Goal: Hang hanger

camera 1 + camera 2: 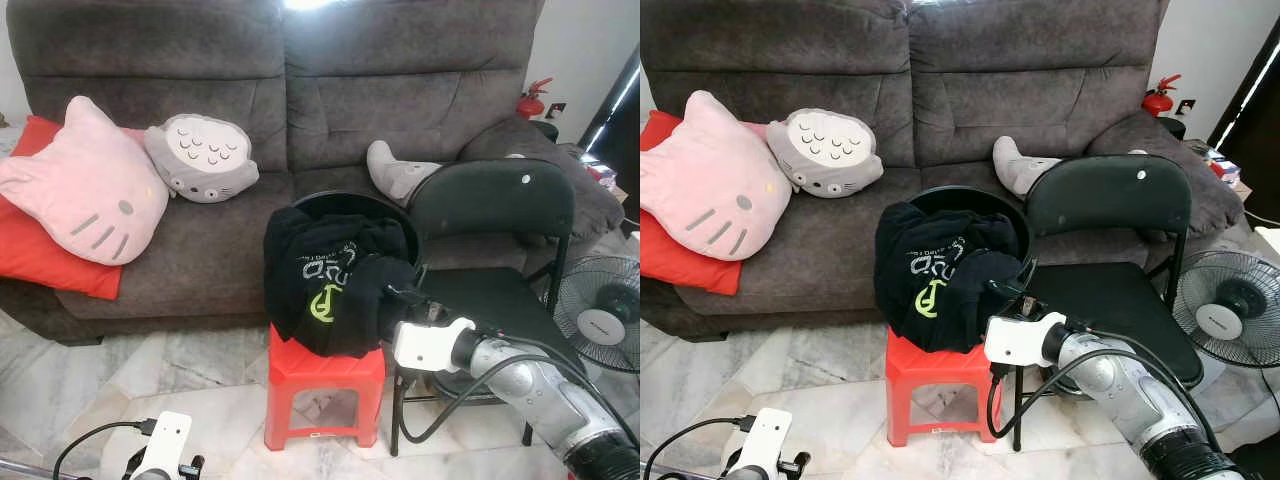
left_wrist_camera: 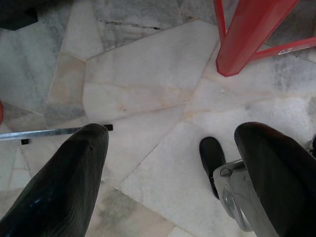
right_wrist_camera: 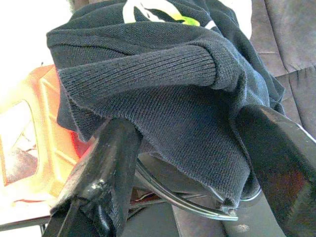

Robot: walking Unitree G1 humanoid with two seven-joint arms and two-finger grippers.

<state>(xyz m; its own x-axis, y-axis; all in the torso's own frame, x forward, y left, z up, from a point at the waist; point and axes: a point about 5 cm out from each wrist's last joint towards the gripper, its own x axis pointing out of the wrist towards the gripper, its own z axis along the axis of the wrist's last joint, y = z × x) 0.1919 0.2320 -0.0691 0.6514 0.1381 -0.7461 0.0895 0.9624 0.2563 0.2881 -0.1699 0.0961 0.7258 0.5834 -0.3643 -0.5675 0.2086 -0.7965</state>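
My right gripper (image 1: pixel 1008 292) is out in front of me at about one o'clock, its fingers spread wide and holding nothing, pressed up against the lower edge of the dark garment (image 1: pixel 330 280) heaped on the red stool (image 1: pixel 325 375). In the right wrist view the knit hem (image 3: pixel 148 79) drapes across the gap between my two fingers (image 3: pixel 106 163), and under it a thin dark curved rod (image 3: pixel 182 200) runs out past the cloth. I take that to be the hanger, with the garment on it, though most of it is buried and I cannot see the hook.

A black tub (image 1: pixel 345 205) sits behind the heap at twelve o'clock, and a black folding chair (image 1: pixel 495 200) stands just beside the stool at two o'clock, with a sofa (image 1: pixel 400 80) beyond.

The cloth is soft, loose and thick; it will sag and slide, and if I pinch only fabric the hanger may slip out. The rod looks thin, stiff and smooth, light by itself but dragged down by the garment. I judge the best hold is on the rod itself, near the neck, fingers closing across it.

My left gripper (image 2: pixel 168 173) hangs low at seven o'clock, spread open over the marble floor (image 2: pixel 138 79).
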